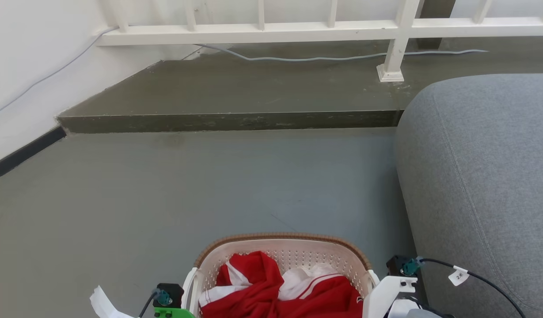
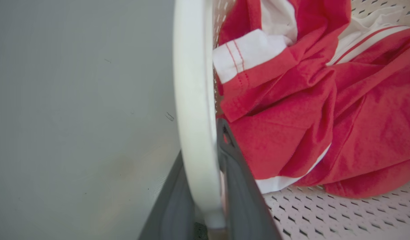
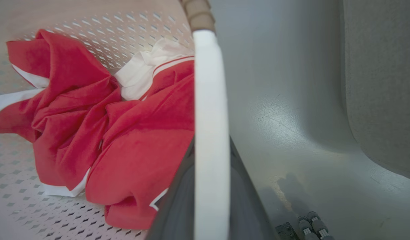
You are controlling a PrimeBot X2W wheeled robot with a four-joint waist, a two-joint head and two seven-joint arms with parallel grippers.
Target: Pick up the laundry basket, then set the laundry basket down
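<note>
TWO-ARM HOLD: The laundry basket (image 1: 289, 240) sits at the bottom centre of the head view, on or just above the grey floor (image 1: 209, 185). A grey sofa (image 1: 483, 176) stands just to its right and a raised step (image 1: 236, 120) well beyond it. A crumpled red-and-white garment (image 1: 271, 287) lies inside.

The left fingers (image 2: 240, 190) are closed on the basket's left handle (image 2: 193, 100), one dark finger outside the white bar and one inside, next to the perforated wall. The right fingers (image 3: 176, 206) are clamped the same way on the right handle (image 3: 210, 116).

Whether the base is clear of the floor cannot be told from these views. The step in hand therefore reads as the lift or the carry, with the setting-down not yet done.

Done well, it calls for both arms to rise and lower together at one pace. That keeps the brown rim level, so the garment does not slide to one side. The grip must also be firm enough that the smooth bars do not slip through. With the sofa so near on the right, a straight vertical move looks safer than any swing that way.

In the head view the two wrists flank the basket at lower left and lower right, a mirrored pose. The wrist views suggest each pair of fingers points down along its handle bar, toward the basket's inside and the floor.
</note>
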